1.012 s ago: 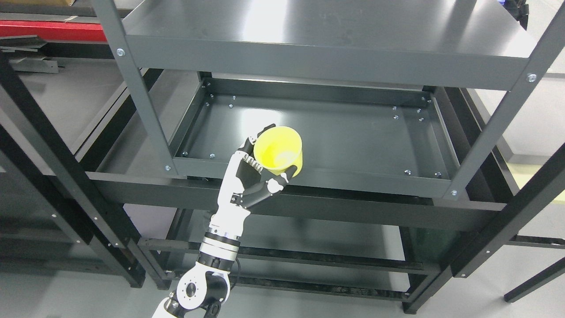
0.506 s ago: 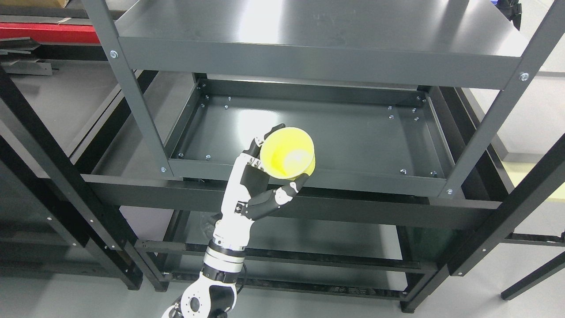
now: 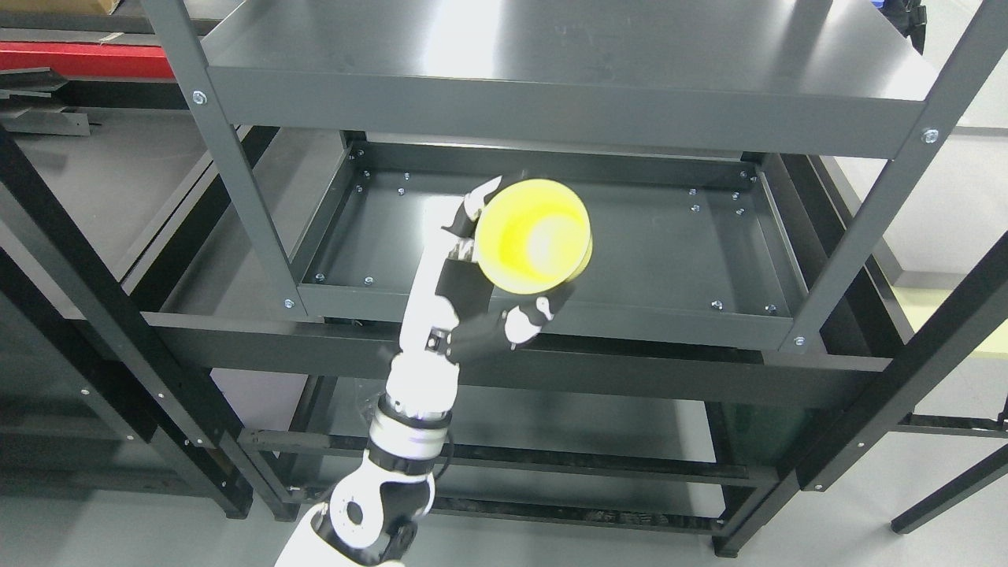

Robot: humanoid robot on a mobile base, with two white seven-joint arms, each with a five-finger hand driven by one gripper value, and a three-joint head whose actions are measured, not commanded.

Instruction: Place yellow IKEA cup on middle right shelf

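Yellow IKEA cup (image 3: 534,236), the only cup I can see, sits in the grip of the left hand (image 3: 492,287), whose arm rises from the bottom edge left of the middle; the fingers (image 3: 472,209) curl round the cup's far left side and the thumb (image 3: 529,323) props it from below, so the hand is closed on it and carries its whole weight. Its mouth is tipped up toward the robot's head, so the cup's long axis leans rather than standing upright, with the base pointing away and down toward the shelf. From the hand, the cup lies up and to the right, held in the air in front of the rack; it touches no surface. I judge that the coming move turns on one thing: the top shelf in view lies higher than the cup, so the hand has to carry it up past that shelf's front edge, level it, and lower it base first. No right hand shows. I count one cup, one hand, and one grey rack with the top shelf (image 3: 551,47) in view being the target.
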